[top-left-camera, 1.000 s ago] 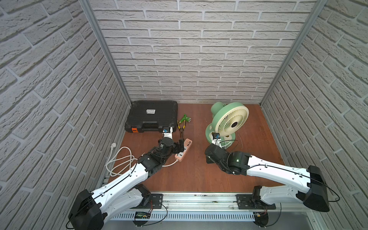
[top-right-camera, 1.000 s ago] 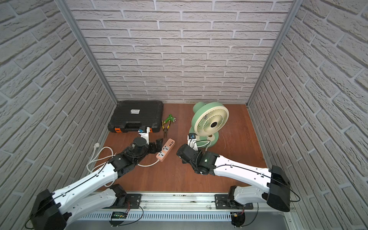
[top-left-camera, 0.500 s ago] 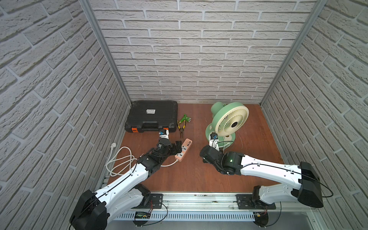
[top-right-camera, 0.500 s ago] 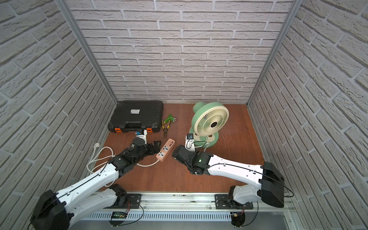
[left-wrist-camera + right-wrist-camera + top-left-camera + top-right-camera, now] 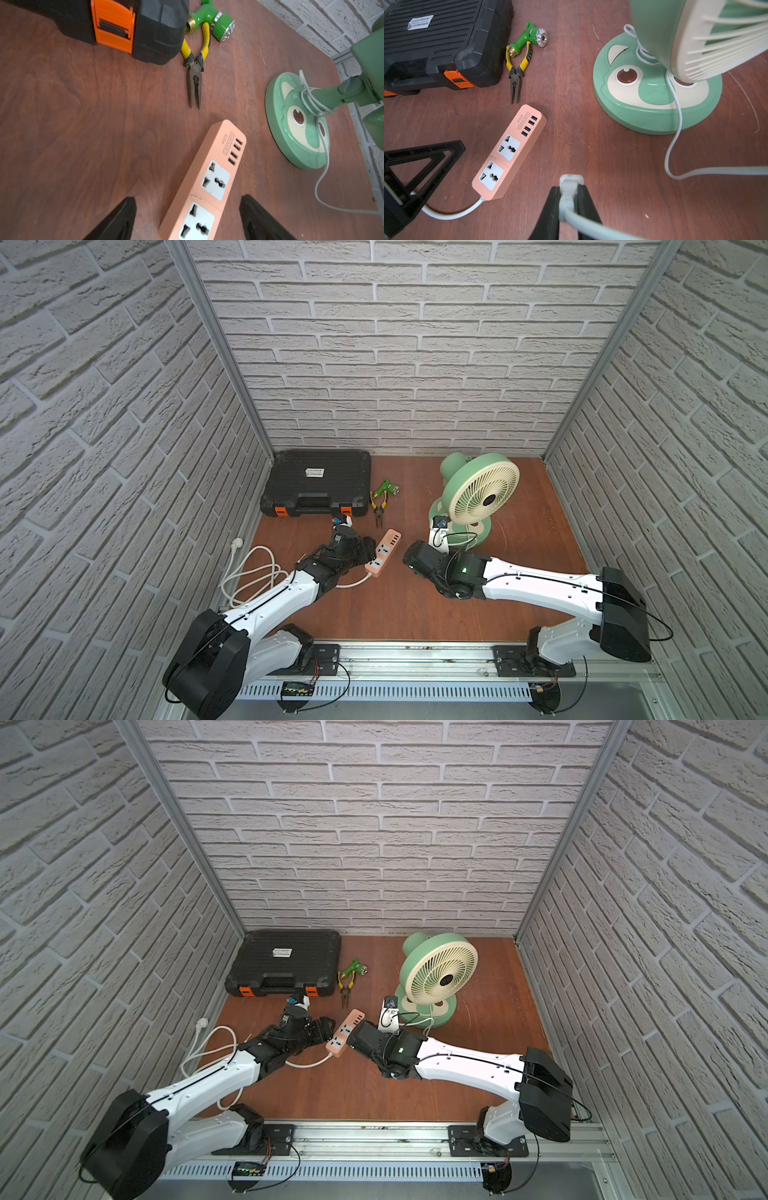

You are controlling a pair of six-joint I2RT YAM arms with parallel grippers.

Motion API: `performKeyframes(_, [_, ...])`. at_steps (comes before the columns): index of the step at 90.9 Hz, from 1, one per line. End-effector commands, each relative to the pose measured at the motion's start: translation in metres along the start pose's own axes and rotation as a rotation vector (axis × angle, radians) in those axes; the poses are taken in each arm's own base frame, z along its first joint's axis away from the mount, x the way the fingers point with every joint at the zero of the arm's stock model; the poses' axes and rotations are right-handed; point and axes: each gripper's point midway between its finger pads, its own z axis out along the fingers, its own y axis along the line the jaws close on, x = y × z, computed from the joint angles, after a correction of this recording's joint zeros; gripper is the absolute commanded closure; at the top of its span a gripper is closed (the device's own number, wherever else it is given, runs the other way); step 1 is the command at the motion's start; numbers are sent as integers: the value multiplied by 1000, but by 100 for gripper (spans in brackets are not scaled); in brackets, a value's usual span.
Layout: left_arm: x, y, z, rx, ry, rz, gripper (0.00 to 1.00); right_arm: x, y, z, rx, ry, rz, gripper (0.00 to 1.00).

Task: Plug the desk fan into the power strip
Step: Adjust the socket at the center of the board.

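Observation:
The peach-pink power strip (image 5: 383, 552) lies on the wooden floor, sockets up, between both arms. My left gripper (image 5: 187, 198) is open and in the air just left of the strip's cable end, not yet around it. The mint-green desk fan (image 5: 484, 493) stands upright at the back right; its thin white cord (image 5: 675, 128) runs from the base (image 5: 654, 99) to my right gripper (image 5: 569, 188). That gripper is shut on the fan's white plug (image 5: 571, 179), held just right of the strip (image 5: 508, 151) and well above the floor.
A black toolcase (image 5: 318, 483) with orange latches sits at the back left. Yellow-handled pliers (image 5: 379, 506) and a green hose nozzle (image 5: 388, 488) lie just beyond the strip. The strip's thick white cable (image 5: 253, 572) coils by the left wall.
My right gripper has carried the plug leftward, closer to the strip. The left gripper has come down beside the strip's cable end, its jaws slightly narrower than before.

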Motion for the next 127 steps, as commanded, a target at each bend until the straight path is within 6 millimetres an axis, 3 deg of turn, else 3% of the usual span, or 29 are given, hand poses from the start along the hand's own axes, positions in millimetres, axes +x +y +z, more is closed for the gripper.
performKeyframes(1, [6,-15,4,113,20,-20,13,-7,13,-4,-45,-21,19,97])
performKeyframes(12, [22,-15,7,143,71,8,11,-5,17,-4,-69,-2,12,97])
performKeyframes(23, [34,-9,9,133,93,36,2,-2,23,-4,-111,10,6,97])
performKeyframes(41, [43,-19,6,129,68,169,2,3,26,-3,-132,27,-4,98])
performKeyframes(56, [58,-17,7,26,100,307,2,2,23,-4,-130,28,7,97])
performKeyframes(75, [60,-14,9,-24,100,342,7,2,18,-3,-132,28,46,97])
performKeyframes(127, [78,-37,17,-38,110,406,20,6,11,2,-124,54,80,97])
